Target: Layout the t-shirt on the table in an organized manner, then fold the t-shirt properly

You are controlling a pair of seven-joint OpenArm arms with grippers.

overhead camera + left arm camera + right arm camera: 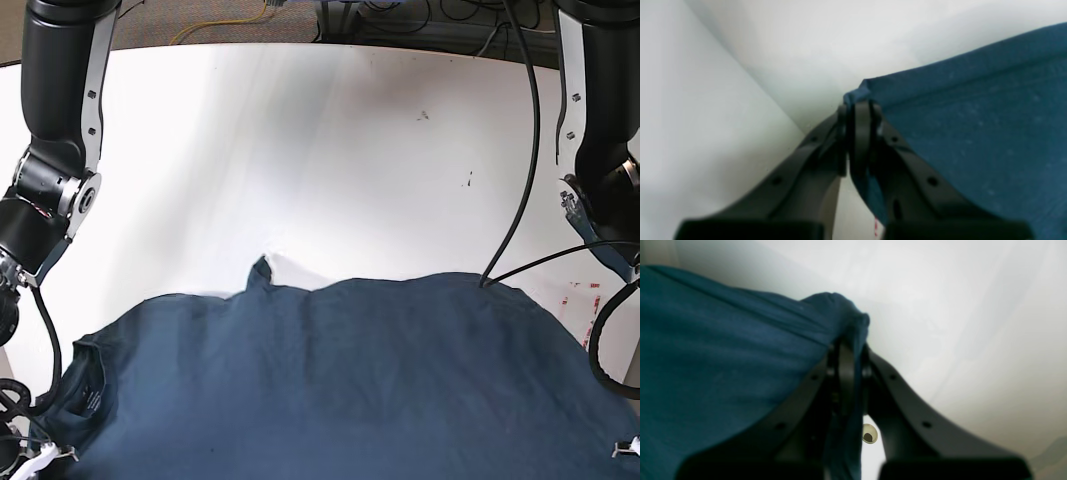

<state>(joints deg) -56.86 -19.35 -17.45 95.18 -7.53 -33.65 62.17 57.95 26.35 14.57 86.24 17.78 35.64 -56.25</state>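
- Left wrist view: the left gripper has its dark fingers pressed together on a bunched corner of the t-shirt. The blue cloth stretches away to the right and hangs down between the fingers — a hem line runs parallel to its upper edge. The white table fills the rest of the view, blurred.
- Right wrist view: the right gripper pinches a gathered fold of the t-shirt, with a lump of fabric rising just above the fingertips. The cloth spreads to the left with slanting creases. Below the fingers, a small round grommet hole shows in the table.
- Base view: the t-shirt is held up between the grippers over the near part of the table, its far edge roughly straight with one small raised point near the middle. The neck label sits at the left end. Red tape marks lie beside the cloth's right end — two dark specks lie farther back. Both arms stand at the sides; their grippers fall at or beyond the lower frame corners here.
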